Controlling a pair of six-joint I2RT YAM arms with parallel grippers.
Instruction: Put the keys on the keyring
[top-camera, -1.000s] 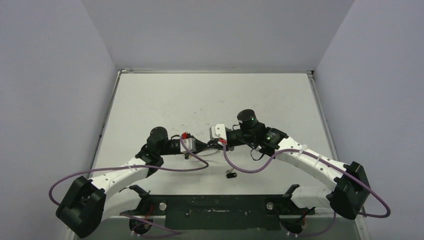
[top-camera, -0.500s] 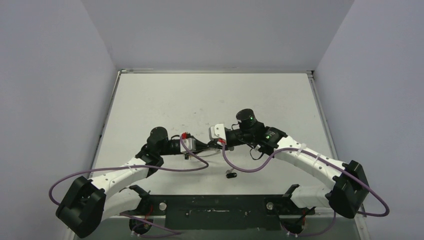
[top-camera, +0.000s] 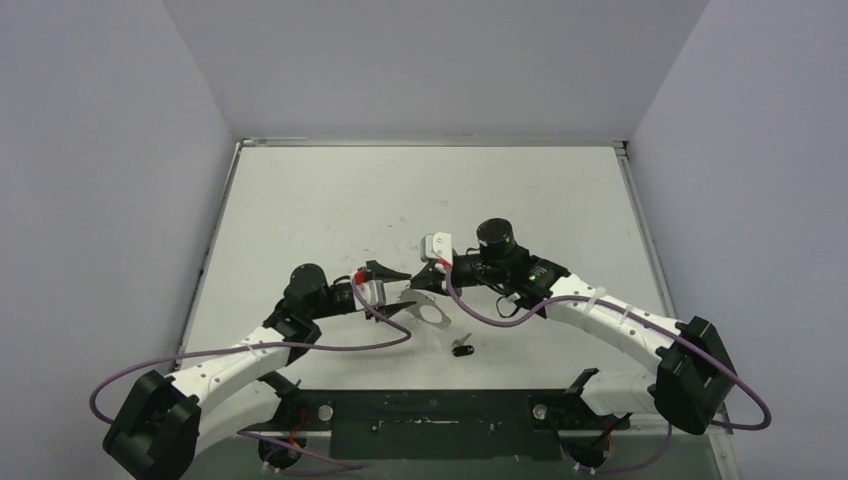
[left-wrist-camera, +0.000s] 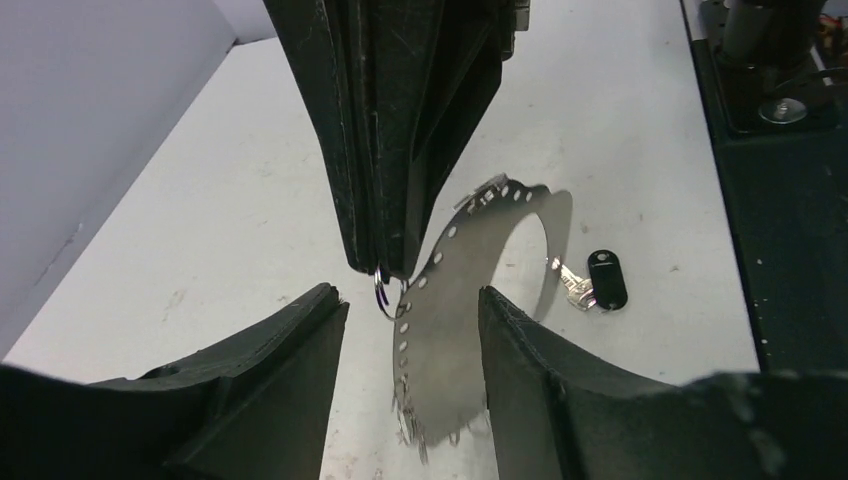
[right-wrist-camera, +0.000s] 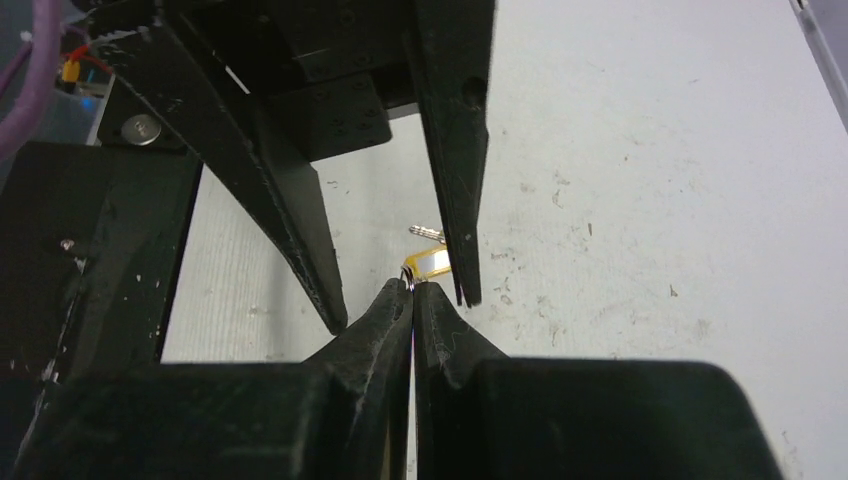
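- Key with a black head (top-camera: 461, 348) lies flat on the white table (top-camera: 330, 200), low in the top view. It is nearest the arm bases and apart from both grippers.
- Keyring (left-wrist-camera: 447, 305), a curved silvery band with a row of small holes or rings along its edge, sits just above that key in the top view. In the left wrist view it hangs between the left fingers, and its lower end is blurred.
- Left gripper (left-wrist-camera: 410, 294) is open, one finger on either side of the keyring, gripping nothing.
- Right gripper (right-wrist-camera: 413, 288) is closed, its fingertips pressed together on a small wire ring (left-wrist-camera: 384, 295) at the keyring's upper end, so it grips the keyring.
- Yellow-headed key (right-wrist-camera: 430, 262) shows just past the right fingertips in the right wrist view. It lies on the table beyond that ring with its silvery blade pointing left in the frame. It is not threaded on.
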